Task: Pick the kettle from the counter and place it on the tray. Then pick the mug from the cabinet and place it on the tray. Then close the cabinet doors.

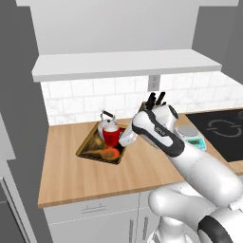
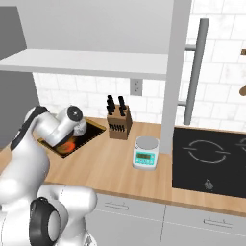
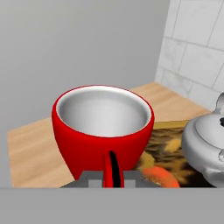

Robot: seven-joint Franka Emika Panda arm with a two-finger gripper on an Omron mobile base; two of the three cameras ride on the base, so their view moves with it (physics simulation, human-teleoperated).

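Meanwhile, over the flat rectangular tray [image 1: 88,148] with its dark glossy, gold-patterned inside and thin tan rim, the white arm's two-finger gripper [image 1: 124,139] held the small bright red cylindrical mug [image 1: 111,136], the fingers apparently pinched on its handle (the tips themselves sat too low in the hand view to confirm the grip outright). The squat silver-white metal kettle [image 1: 105,124] with its arched dark handle already stood at the tray's back, just beside the mug, on the long light-brown wooden countertop [image 1: 71,175].

From the hand view, the mug [image 3: 103,131] hung upright with its white inside facing up, the kettle [image 3: 204,146] close on one side and the tray's patterned floor [image 3: 164,146] below. Whether the mug's base touched the tray could not be told.

Doing this step well seemingly meant lowering straight down, keeping the mug level and clear of the kettle's body, and releasing only once the base rested flat inside the rim. A sideways drift risked nudging the kettle. Above, one light-grey cabinet door [image 2: 175,72] with a long silver bar handle [image 2: 196,72] stood open, waiting to be shut.
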